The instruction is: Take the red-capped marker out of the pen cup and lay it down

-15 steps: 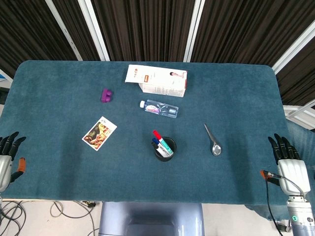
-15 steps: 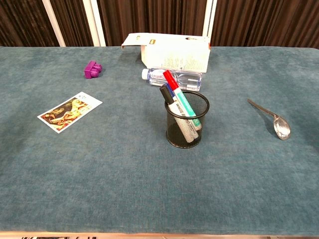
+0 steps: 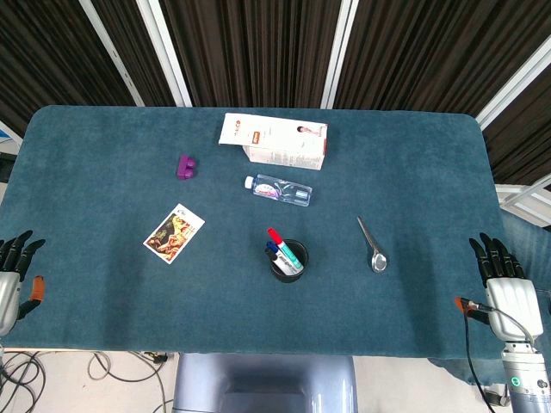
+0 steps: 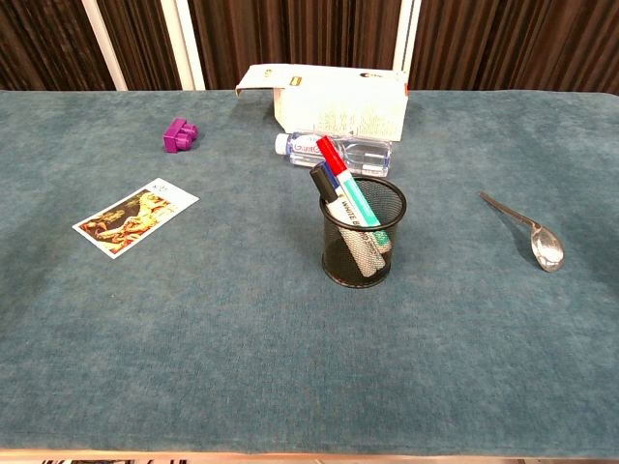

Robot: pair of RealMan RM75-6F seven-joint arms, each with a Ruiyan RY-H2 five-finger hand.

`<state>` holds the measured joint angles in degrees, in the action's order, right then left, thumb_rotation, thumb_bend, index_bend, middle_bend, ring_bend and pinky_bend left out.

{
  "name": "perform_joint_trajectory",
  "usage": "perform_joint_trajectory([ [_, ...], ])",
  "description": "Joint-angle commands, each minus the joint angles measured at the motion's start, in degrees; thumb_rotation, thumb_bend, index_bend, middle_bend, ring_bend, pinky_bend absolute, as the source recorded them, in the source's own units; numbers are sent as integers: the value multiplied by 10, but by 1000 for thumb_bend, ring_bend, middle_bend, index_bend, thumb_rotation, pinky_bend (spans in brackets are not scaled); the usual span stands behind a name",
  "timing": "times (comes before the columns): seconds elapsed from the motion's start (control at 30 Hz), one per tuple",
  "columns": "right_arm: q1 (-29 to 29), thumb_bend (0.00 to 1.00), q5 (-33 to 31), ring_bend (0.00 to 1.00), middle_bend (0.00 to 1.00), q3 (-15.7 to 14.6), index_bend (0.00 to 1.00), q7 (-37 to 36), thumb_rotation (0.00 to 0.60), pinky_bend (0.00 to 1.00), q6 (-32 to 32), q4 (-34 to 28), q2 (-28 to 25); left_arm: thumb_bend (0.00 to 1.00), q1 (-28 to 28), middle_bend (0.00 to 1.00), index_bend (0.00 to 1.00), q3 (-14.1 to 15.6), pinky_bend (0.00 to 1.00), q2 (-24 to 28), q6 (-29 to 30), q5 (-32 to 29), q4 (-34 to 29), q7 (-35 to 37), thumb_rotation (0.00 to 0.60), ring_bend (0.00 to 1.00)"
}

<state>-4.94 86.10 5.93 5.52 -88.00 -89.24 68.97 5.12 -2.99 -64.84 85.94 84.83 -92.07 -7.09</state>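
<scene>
A: Red-capped marker (image 4: 330, 153) is our subject, but we read the scene from the largest item down. We see the blue worktop (image 3: 103, 155) carrying everything; at its far side lies a white carton (image 3: 275, 140), with a clear water bottle (image 3: 278, 190) just in front of it.

B: And our hands?

A: We find the left hand (image 3: 12, 274) at the near left edge and the right hand (image 3: 504, 284) at the near right edge, both well apart from every object. The fingers of each are spread and released, grasping nothing.

B: Where does the task's thing sit?

A: In the black mesh pen cup (image 4: 363, 232), near the middle of the worktop. The red-capped marker leans up and to the left, touching a blue-capped marker (image 4: 322, 181) beside it.

B: What could go wrong from here?

A: We judge the cup to be light; a sideways pull on the leaning marker could tip it or drag it along the cloth. Broad fingers closing on the red cap may also catch the blue-capped neighbour and lift both.

B: And the smaller items?

A: A picture card (image 3: 174, 233) lies to the left, a metal spoon (image 3: 373, 247) to the right, and a purple block (image 3: 186, 166) further back. Laying the marker on the spoon or card would leave it unstable; we cannot tell which hand will reach.
</scene>
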Motion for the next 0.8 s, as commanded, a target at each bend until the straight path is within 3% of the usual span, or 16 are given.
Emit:
perform_joint_trajectory([
  [0.03,0,201,0,0,0,0,0,0,600,181,0,1,0,538,0,54,147,0,90,0,1,1,0,0,600,94],
  [0.8,-4,201,-6,0,0,-6,0,-14,600,181,22,-10,-9,538,-1,54,146,-1,90,1,1,-1,-2,1,600,94],
])
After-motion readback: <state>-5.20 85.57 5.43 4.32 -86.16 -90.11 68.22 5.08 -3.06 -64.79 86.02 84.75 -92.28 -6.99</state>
